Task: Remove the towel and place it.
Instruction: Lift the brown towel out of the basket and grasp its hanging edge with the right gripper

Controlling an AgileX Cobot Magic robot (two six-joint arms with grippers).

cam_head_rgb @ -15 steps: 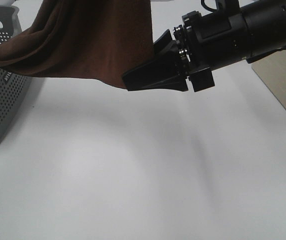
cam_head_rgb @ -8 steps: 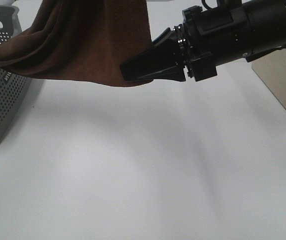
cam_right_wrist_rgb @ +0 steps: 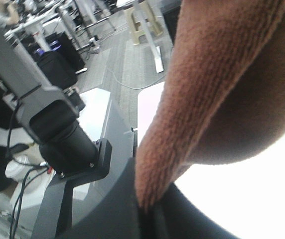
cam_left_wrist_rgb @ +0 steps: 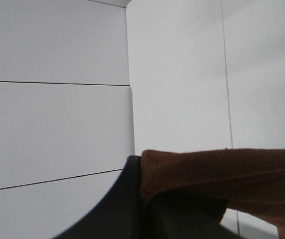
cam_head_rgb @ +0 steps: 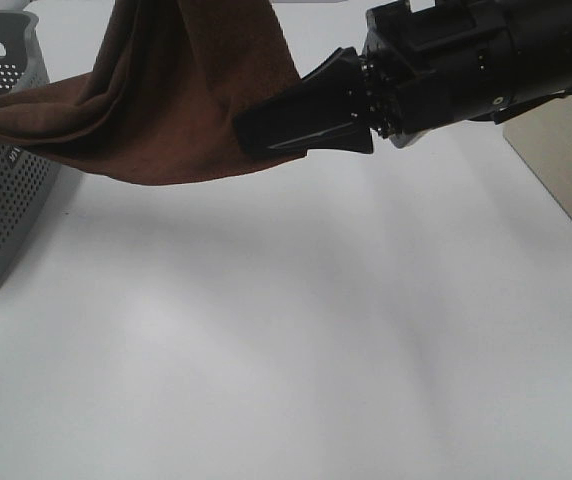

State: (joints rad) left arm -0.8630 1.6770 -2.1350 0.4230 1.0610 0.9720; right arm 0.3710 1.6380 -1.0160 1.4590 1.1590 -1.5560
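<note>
The white counter (cam_head_rgb: 296, 330) fills most of the high view. Above it hangs the towel (cam_head_rgb: 181, 100), a dark brown plush cloth lifted clear of the counter between 11 and 12 o'clock. Its upper part runs out of the picture at 12 o'clock and its lowest fold sags in a shallow curve. 1 end trails toward 9 o'clock, where it lies across the rim of the grey basket (cam_head_rgb: 1, 190). That basket has perforated walls and stands on the counter at 9 o'clock, cut off by the picture's edge.

The right arm (cam_head_rgb: 486, 60), thick and black, comes in from 2 o'clock. The right claw (cam_head_rgb: 256, 132) points toward 9 o'clock, and its 2 fingers are clamped on the towel's side edge near 12 o'clock. The right wrist view shows the same grip close up: a rolled edge of the cloth is pinched between dark fingers pressed together, with a black stand (cam_right_wrist_rgb: 58, 129) behind.

In the left wrist view the left claw (cam_left_wrist_rgb: 145, 204) is likewise closed on a folded edge of the towel, which disappears between its 2 dark fingers. White wall panels (cam_left_wrist_rgb: 58, 124) stand behind it.

A pale wood-coloured board (cam_head_rgb: 566, 170) sits at 3 o'clock beside the counter, well apart from the towel.
</note>
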